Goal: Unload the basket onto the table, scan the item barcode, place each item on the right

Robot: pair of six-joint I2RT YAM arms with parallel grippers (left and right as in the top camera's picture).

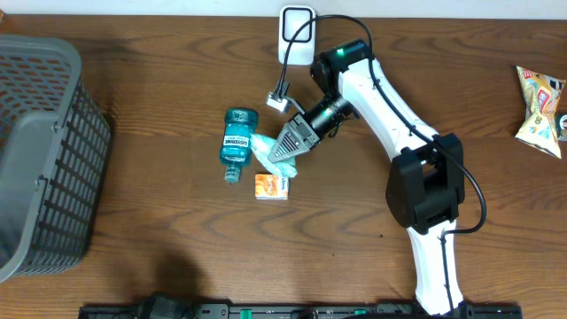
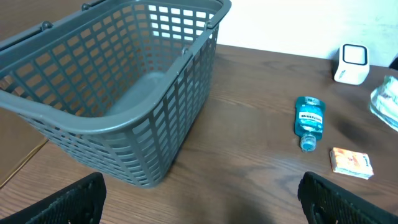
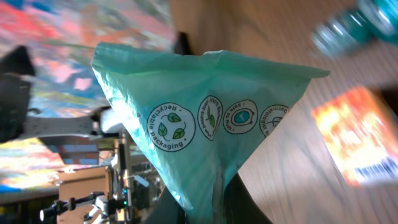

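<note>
The right tool is clenched on a pale green pouch near the middle of the surface. In the right wrist view the pouch fans out above the dark fingers, showing a row of round printed seals, one reading "Recyclable Packaging". Whether its free end touches the surface cannot be told. Just beside it on the left lies a blue mouthwash bottle on its side, and a small orange box lies just on the near side. The white scanner stands at the far edge, apart from the pouch. A grey basket sits at the left edge and a snack bag at the right edge. The left tool is released, its fingers spread wide and grasping nothing, facing the basket.
</note>
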